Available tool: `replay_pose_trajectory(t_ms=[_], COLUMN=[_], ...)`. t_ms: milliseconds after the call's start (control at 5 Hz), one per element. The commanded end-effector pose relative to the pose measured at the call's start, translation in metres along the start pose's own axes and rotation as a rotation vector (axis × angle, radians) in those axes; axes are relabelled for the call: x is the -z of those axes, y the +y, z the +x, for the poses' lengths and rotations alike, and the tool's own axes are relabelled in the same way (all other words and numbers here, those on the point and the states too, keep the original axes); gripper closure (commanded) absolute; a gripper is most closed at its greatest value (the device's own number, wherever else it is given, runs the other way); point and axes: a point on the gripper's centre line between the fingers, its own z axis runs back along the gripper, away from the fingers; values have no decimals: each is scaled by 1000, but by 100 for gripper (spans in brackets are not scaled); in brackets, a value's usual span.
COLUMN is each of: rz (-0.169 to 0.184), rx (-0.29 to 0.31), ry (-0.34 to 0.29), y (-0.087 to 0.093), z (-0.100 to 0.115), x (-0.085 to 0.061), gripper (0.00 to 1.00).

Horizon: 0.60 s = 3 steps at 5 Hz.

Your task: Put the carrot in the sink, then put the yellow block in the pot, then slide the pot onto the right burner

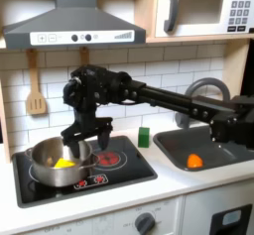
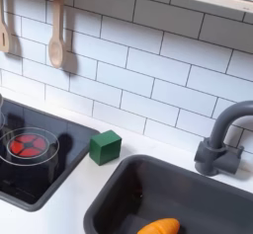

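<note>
The steel pot [image 1: 48, 164] sits on the left-hand red ring of the black cooktop [image 1: 129, 170], with the yellow block [image 1: 63, 163] lying inside it. My gripper [image 1: 89, 143] hangs open over the pot's right side. One finger is above the pot's inside and the other is toward the right burner [image 1: 109, 159]. That burner [image 2: 30, 144] lies bare. The orange carrot [image 1: 194, 161] rests in the dark grey sink [image 1: 213, 140]. In the second exterior view the carrot [image 2: 160, 226] lies at the bottom of the sink [image 2: 128, 184].
A small green block [image 1: 144, 136] [image 2: 105, 146] stands on the counter between cooktop and sink. The curved faucet [image 2: 221, 139] rises behind the sink. Wooden utensils [image 2: 56, 31] hang on the tiled wall. My arm stretches across above the sink.
</note>
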Motion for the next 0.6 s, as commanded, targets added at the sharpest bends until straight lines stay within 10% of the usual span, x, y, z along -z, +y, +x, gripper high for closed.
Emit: replay_pose_trajectory(t_ms=[0,400], rz=[1,6], rx=[-1,-2], ry=[2,24], y=[3,3], z=[8,10], x=[2,12], gripper=[0,0])
